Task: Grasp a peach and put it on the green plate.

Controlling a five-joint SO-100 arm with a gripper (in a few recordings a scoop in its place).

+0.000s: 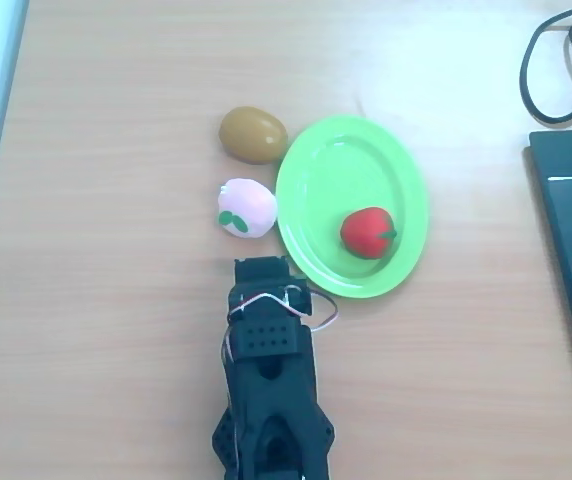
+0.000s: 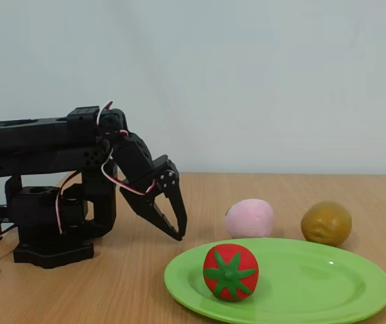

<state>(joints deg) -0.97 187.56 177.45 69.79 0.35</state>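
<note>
Peach (image 1: 247, 206) sitting on bare bench (image 1: 106, 300) just off the green plate (image 1: 326, 170) rim at 9 o'clock, brown fruit (image 1: 253, 134) near at 12, open bench toward 9, while the black arm is angling down, pincer (image 2: 174, 226) nearly together, empty, at 6.

In the overhead view a strip of bare surface (image 1: 116, 300) lies between the fingers (image 1: 263, 268) and the peach (image 1: 246, 207). The peach is hemmed in: the green plate (image 1: 316, 180) is just beside it on the right, the brown fruit (image 1: 253, 134) close behind. Its left side is open. A red fruit (image 1: 368, 232) takes up the plate's near right part; the rest is bare.
</note>
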